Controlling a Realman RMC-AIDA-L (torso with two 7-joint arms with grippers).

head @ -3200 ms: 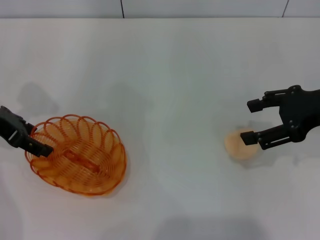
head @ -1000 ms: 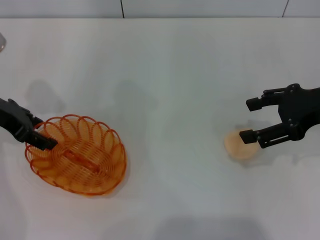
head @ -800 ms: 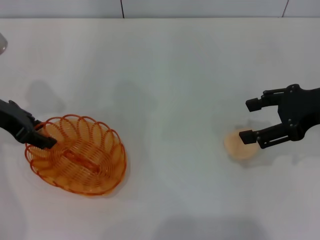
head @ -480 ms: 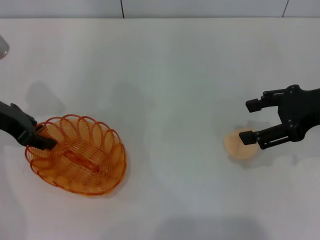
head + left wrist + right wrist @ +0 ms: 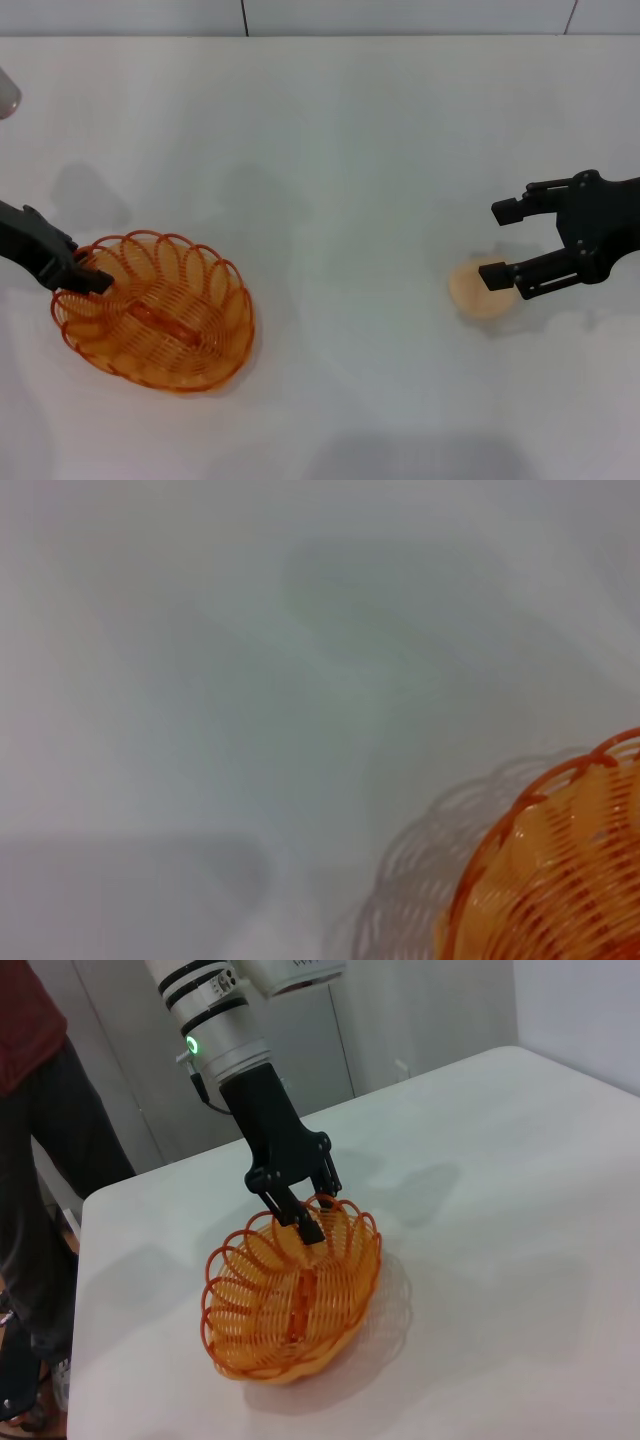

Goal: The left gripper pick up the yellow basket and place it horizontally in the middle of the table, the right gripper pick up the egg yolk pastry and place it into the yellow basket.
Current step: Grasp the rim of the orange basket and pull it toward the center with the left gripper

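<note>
Contact between the left gripper and the yellow basket is seen at the basket's far-left rim, near the left edge of the table. In the right wrist view the left gripper is shown with its fingers still closing over one of the scalloped rim loops, one finger inside the yellow basket and one outside, so the wire appears about to be pinched. That rim hold is judged to be chosen because the looped wire gives the only thin edge to clamp. The basket is not clearly raised from the tabletop, and its long axis is set at a slant, so the move to the middle and the turn to horizontal are judged not yet done. In the left wrist view only a part of the basket's rim and its shadow are shown.

Toward the right edge, the egg yolk pastry lies on the tabletop. The right gripper is held with its fingers wide apart; one fingertip overlaps the pastry's right side, the other is well beyond it. Nothing is gripped; the arm is judged to be waiting for the basket.
</note>
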